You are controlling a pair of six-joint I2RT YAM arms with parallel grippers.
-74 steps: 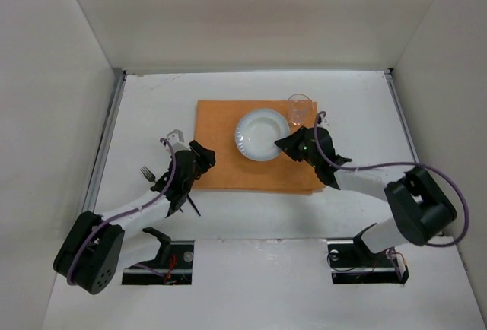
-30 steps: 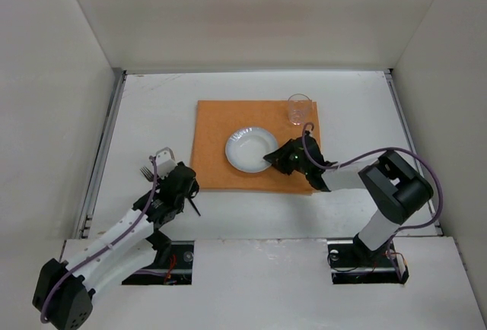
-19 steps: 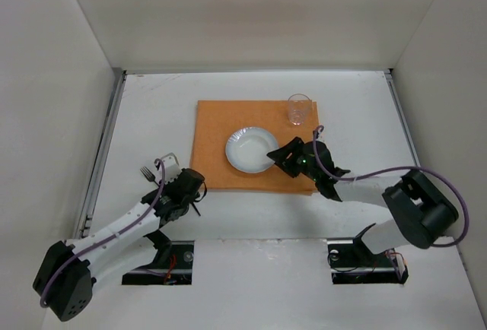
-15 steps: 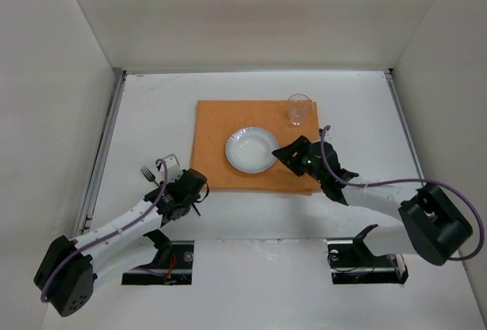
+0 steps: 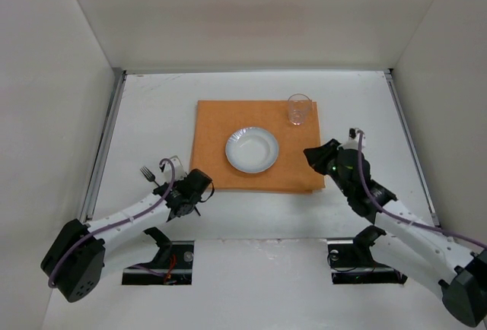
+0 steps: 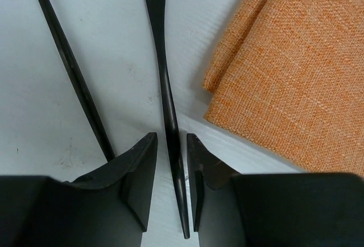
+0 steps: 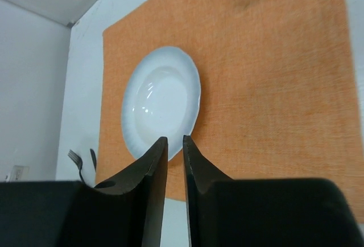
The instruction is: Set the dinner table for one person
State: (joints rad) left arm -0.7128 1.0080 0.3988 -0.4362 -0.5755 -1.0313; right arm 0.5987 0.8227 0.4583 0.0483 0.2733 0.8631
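On the white dinner table point(image 5: 152, 109) lies an orange placemat point(image 5: 228, 121) with a white plate point(image 5: 252, 150) at its middle and a clear glass point(image 5: 298, 109) at its far right corner. My left gripper point(image 6: 170, 139) is low over the table by the mat's near left corner, open by a narrow gap. A black utensil handle point(image 6: 165, 82) lies flat between its fingers. A second black handle point(image 6: 68, 65) lies just left of it. My right gripper point(image 7: 175, 140) is slightly open and empty, held above the mat right of the plate point(image 7: 162, 105).
Fork tines point(image 5: 148, 172) show left of my left gripper point(image 5: 202, 191). Grey rails point(image 5: 106, 140) run along the table's sides, and white walls close it in. My right gripper point(image 5: 312, 154) hangs over the placemat's right edge.
My right gripper slid the plate toward the mat's middle, let it go and pulled back right and nearer. My left gripper came down over the utensil handles and shifted nearer.
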